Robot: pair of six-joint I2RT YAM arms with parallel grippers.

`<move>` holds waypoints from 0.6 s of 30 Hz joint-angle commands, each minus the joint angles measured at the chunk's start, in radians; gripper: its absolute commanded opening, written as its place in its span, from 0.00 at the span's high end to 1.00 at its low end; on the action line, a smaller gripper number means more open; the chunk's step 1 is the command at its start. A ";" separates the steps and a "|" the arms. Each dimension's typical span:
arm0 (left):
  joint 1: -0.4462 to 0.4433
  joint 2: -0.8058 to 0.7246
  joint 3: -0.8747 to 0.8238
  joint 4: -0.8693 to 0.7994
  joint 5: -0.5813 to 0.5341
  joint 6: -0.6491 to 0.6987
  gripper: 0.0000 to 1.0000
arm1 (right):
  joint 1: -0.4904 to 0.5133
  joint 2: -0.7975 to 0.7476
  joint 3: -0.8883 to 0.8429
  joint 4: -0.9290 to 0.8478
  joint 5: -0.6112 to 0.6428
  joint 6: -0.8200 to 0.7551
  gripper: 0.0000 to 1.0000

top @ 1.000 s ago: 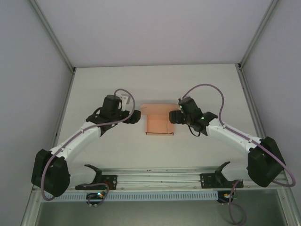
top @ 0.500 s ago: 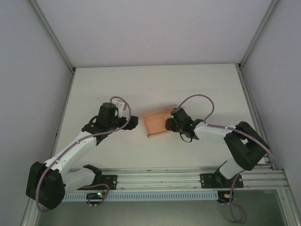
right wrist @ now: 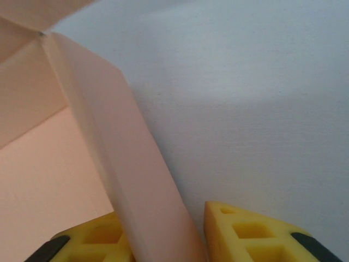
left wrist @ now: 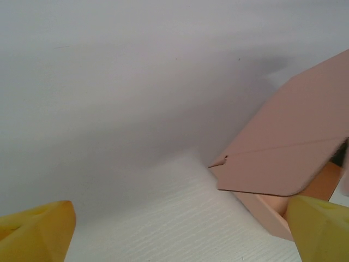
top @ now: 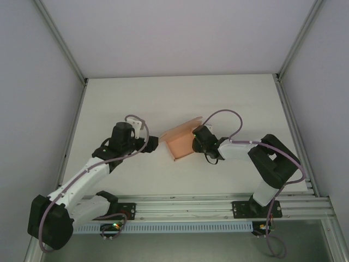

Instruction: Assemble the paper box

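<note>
Paper box (top: 179,143) side wall between jaws of right claw (right wrist: 166,232).

White table (top: 180,98), matte surface. Pale grey walls (top: 180,33) enclose it on three sides. Aluminium rail (top: 185,205) along near edge; slotted strip (top: 185,226) just below.

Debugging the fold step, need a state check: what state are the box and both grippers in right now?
paper box: partly assembled, side walls up, lid flap raised and not closed.
left gripper: open wide, beside the box, holding nothing.
right gripper: one finger on either side of a box side wall; can't tell if it's clamped.
</note>
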State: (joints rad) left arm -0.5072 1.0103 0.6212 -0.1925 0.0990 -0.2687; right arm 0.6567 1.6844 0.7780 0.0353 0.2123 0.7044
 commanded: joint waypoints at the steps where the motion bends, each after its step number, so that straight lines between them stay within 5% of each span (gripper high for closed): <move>1: 0.010 -0.027 -0.008 -0.011 -0.015 -0.017 0.00 | 0.017 0.026 0.053 -0.067 0.045 -0.051 0.64; 12: 0.010 -0.058 -0.018 -0.017 -0.015 -0.018 0.00 | 0.051 0.013 0.132 -0.113 0.149 -0.186 0.55; 18: 0.012 -0.067 -0.021 -0.021 -0.018 -0.017 0.00 | 0.008 0.085 0.141 -0.031 0.061 -0.217 0.54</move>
State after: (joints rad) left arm -0.5022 0.9596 0.6086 -0.1970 0.0898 -0.2691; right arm 0.6853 1.7267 0.9096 -0.0322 0.3019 0.5224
